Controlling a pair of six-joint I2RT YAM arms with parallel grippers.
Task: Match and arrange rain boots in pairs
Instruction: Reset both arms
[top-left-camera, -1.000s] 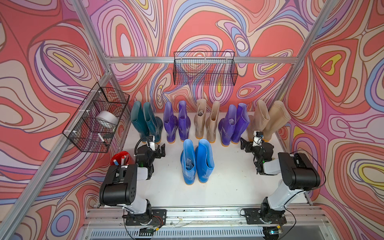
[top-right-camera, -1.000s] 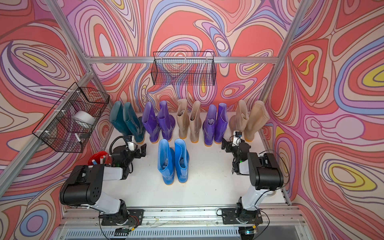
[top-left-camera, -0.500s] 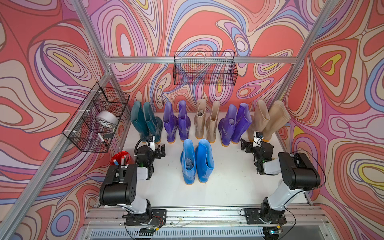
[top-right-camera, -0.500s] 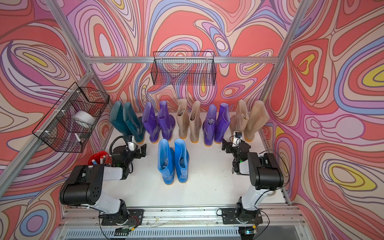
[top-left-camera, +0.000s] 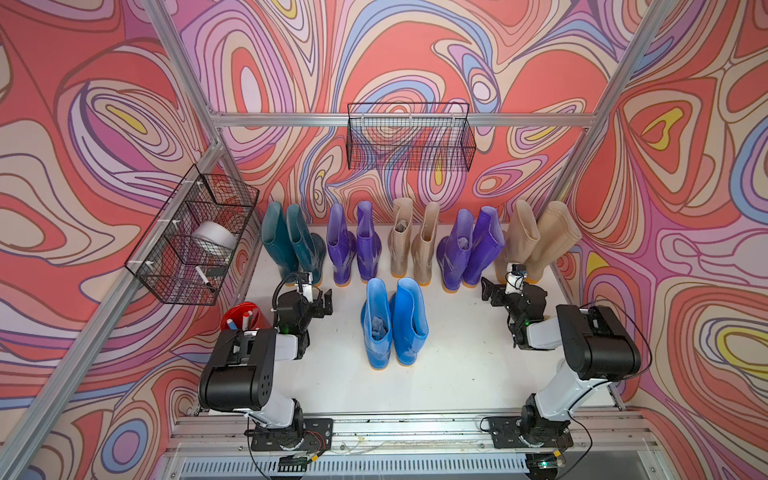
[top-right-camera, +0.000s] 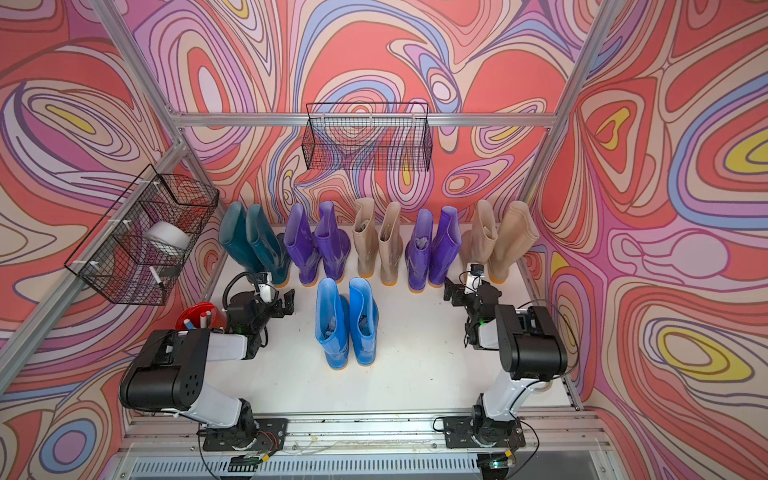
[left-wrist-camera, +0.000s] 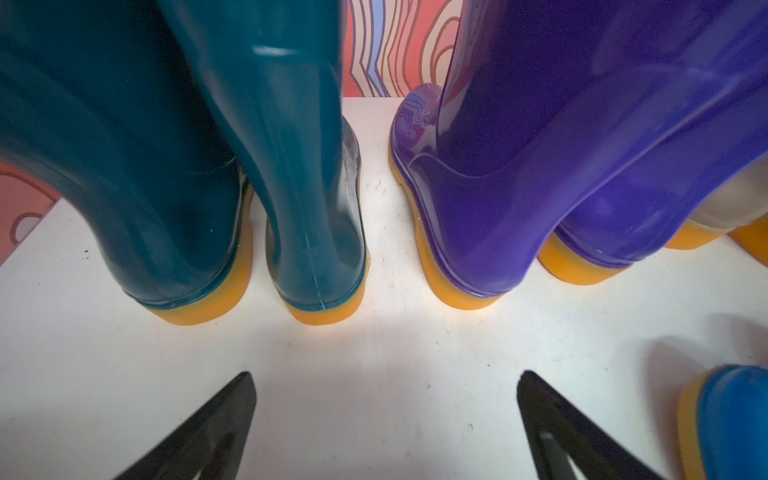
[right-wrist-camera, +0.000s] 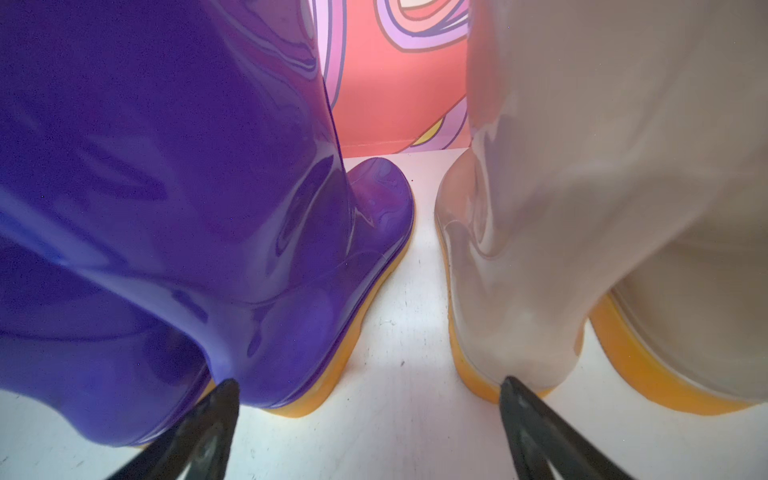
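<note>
My left pincer (left-wrist-camera: 385, 374) and right pincer (right-wrist-camera: 370, 380) are hanging open, empty; I am fearing one nudge toppling the leaning beige boot (top-left-camera: 555, 232).

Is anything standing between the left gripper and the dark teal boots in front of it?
Nothing visible. In the left wrist view only bare white table lies between the open left gripper and the heels of the dark teal boots; the neighbouring purple boot stands beside them, apart.
</note>
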